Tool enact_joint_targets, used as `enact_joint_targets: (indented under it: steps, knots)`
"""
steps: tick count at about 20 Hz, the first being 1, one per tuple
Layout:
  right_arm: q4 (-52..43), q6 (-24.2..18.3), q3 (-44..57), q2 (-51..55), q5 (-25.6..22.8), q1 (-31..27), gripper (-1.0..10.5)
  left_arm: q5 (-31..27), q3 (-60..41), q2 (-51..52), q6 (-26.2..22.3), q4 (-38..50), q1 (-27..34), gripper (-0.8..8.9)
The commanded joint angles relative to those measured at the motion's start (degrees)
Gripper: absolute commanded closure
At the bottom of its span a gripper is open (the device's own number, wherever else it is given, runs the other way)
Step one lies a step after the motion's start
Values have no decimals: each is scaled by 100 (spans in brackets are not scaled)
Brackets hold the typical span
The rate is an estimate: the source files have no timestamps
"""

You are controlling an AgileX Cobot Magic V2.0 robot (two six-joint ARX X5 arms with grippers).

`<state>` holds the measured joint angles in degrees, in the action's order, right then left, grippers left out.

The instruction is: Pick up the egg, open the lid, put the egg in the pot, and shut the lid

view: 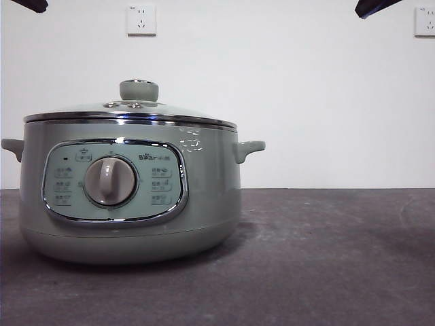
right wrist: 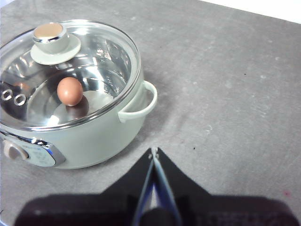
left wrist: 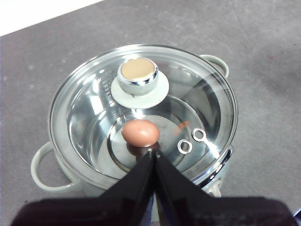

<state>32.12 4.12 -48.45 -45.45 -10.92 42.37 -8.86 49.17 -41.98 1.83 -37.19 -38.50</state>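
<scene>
The pale green pot (view: 129, 197) stands on the dark table at the left. The glass lid (view: 132, 109) with its green knob (view: 138, 89) sits shut on it. Through the glass, the brown egg (left wrist: 140, 133) lies on the pot's shiny bottom; it also shows in the right wrist view (right wrist: 70, 91). My left gripper (left wrist: 154, 153) is shut and empty, held above the pot. My right gripper (right wrist: 154, 153) is shut and empty, above the bare table to the right of the pot (right wrist: 94, 136). In the front view both arms show only as black tips at the top corners.
The grey table (view: 326, 258) stretches to the right of the pot. A white wall with two sockets (view: 141, 20) stands behind. The pot's side handle (right wrist: 141, 101) sticks out toward the right arm.
</scene>
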Motion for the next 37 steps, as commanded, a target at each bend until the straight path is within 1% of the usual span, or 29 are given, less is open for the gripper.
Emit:
enact_joint_targets:
  steps: [1, 2, 3, 4, 6, 7, 8, 11, 12, 14, 17, 20, 24, 37]
  knots:
    - [-17, 72, 48, 13, 4, -2, 945, -2, -22, 4, 55, 15, -15, 817]
    - [-17, 72, 48, 13, 4, -4, 946, -7, -22, 72, -50, -31, -15, 817]
    - [-17, 72, 48, 13, 4, -2, 945, -164, -22, 232, -313, -63, 66, 817]
    - [-15, 72, 48, 13, 4, -2, 945, -155, -35, 372, -358, -26, 179, 817]
    - [-15, 72, 48, 13, 2, -4, 945, -107, -170, 750, -354, 315, 629, 817]
    - [-15, 74, 48, 13, 4, -2, 945, 52, -380, 1010, -356, 669, 973, 817]
    - [-15, 72, 48, 13, 4, -2, 946, 254, -636, 1257, -354, 1034, 1287, 817]
    - [-15, 72, 48, 13, 4, -2, 945, 920, -1875, 2201, -352, 2186, 2365, 817]
    - [-15, 72, 48, 13, 4, -2, 945, 1062, -2260, 2461, -352, 2398, 2625, 817]
    - [-15, 72, 48, 15, 4, -2, 945, 1231, -3062, 2970, -350, 2667, 3088, 817]
    - [-15, 72, 48, 13, 4, -4, 945, 1217, -3974, 3532, -339, 2688, 3526, 817]
    - [-15, 72, 48, 13, 4, -2, 946, 1213, -4522, 3897, -339, 2680, 3724, 817]
    - [-15, 72, 48, 13, 4, -2, 946, 1209, -4883, 4190, -339, 2688, 3827, 817]
    - [-13, 72, 48, 13, 4, -4, 946, 1200, -4894, 4188, -341, 2669, 3825, 817]
